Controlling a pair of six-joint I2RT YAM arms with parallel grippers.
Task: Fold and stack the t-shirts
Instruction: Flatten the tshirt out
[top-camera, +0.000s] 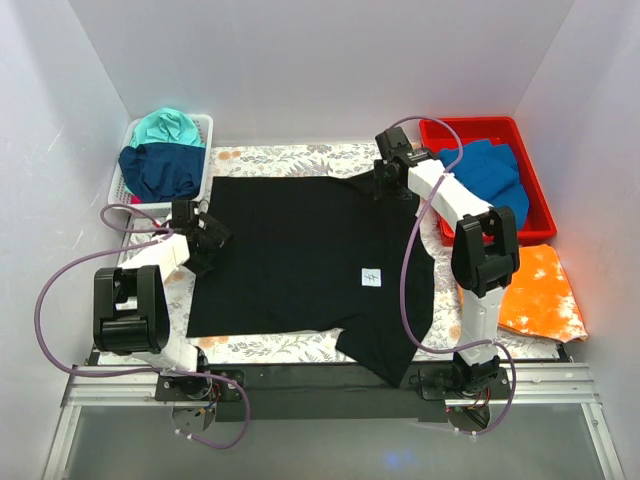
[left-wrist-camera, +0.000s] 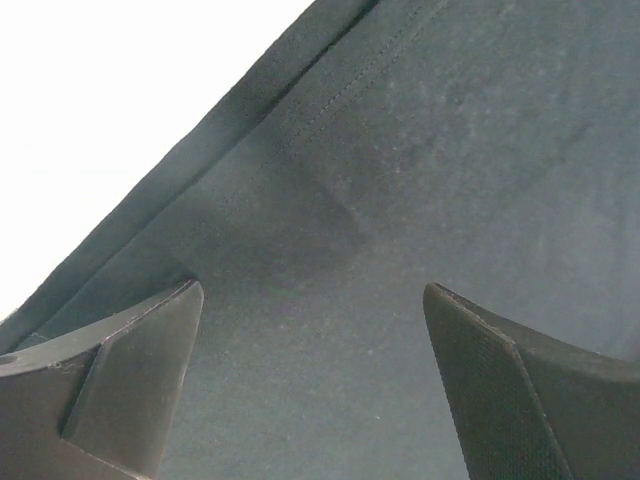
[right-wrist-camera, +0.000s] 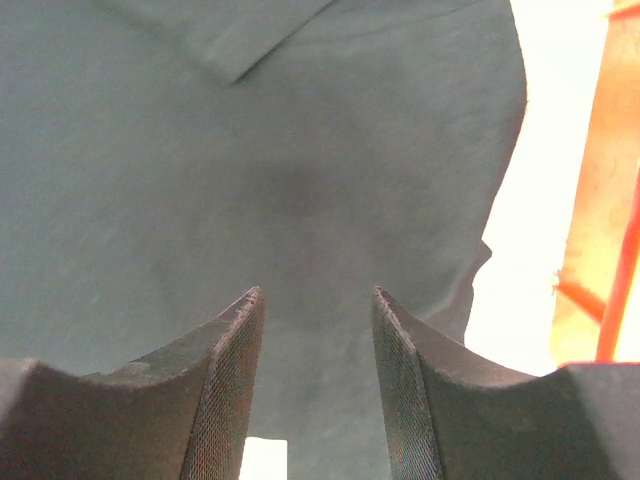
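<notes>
A large black t-shirt (top-camera: 300, 250) lies spread flat on the flowered table cloth, its small white label (top-camera: 371, 276) toward the right. One sleeve hangs over the near edge. My left gripper (top-camera: 212, 240) hovers at the shirt's left edge, jaws wide open over the hem seam (left-wrist-camera: 330, 100) with nothing between them (left-wrist-camera: 312, 300). My right gripper (top-camera: 385, 180) sits over the shirt's far right corner, its jaws parted above the black cloth (right-wrist-camera: 250, 150) with a clear gap (right-wrist-camera: 318, 300).
At the back left stands a white basket (top-camera: 205, 125) holding a teal shirt (top-camera: 165, 127) and a navy shirt (top-camera: 160, 170). The red bin (top-camera: 530, 160) at back right holds a blue shirt (top-camera: 490, 170). A mottled orange shirt (top-camera: 540, 295) lies at the right.
</notes>
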